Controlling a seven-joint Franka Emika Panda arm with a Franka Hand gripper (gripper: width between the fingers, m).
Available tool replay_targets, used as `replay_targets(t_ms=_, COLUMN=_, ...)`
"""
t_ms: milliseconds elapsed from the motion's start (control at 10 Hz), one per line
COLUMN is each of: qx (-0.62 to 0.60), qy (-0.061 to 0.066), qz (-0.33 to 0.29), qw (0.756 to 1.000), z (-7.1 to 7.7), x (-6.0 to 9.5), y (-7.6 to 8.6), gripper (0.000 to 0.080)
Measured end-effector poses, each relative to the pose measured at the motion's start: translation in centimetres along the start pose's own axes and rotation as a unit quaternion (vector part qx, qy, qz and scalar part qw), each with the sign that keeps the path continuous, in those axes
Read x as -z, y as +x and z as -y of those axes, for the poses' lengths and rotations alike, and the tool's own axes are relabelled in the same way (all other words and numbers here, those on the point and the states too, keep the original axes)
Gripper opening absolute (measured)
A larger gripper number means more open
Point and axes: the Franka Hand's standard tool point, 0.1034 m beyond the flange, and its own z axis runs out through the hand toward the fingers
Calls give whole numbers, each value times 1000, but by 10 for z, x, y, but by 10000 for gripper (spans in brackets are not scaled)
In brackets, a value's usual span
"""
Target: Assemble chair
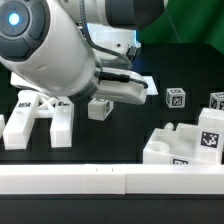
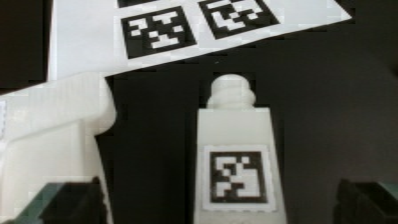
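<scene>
In the wrist view a matte white chair bar (image 2: 235, 150), with a round peg at one end and a square tag on its face, lies on the black table between my fingers. My gripper (image 2: 217, 205) is open, with one dark fingertip (image 2: 71, 200) on each side of the bar and a gap between each and it. A larger white chair part (image 2: 54, 130) lies beside the bar. In the exterior view my gripper (image 1: 100, 99) hangs low over the same bar (image 1: 99, 109), next to the cross-braced plate (image 1: 40, 115).
The marker board (image 2: 196, 30) lies just past the bar's peg end. Notched white blocks (image 1: 185, 140) stand at the exterior view's right, and tagged pieces (image 1: 175, 98) behind them. A long white rail (image 1: 110, 180) runs along the front. The arm's bulk hides the back left.
</scene>
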Motion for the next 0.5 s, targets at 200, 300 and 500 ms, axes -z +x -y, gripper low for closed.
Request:
replay_targets(t_ms=200, qx=-2, qy=-2, qz=3, qw=1000, z=-1, x=-6, y=4, gripper=649)
replay_targets(t_ms=300, qx=-4, qy=-3, qz=4, qw=1000, z=0, x=-8, y=5, gripper=649)
replay_targets(t_ms=500, qx=-10, qy=-3, qz=5, qw=1000, z=0, x=-8, y=5, gripper=649)
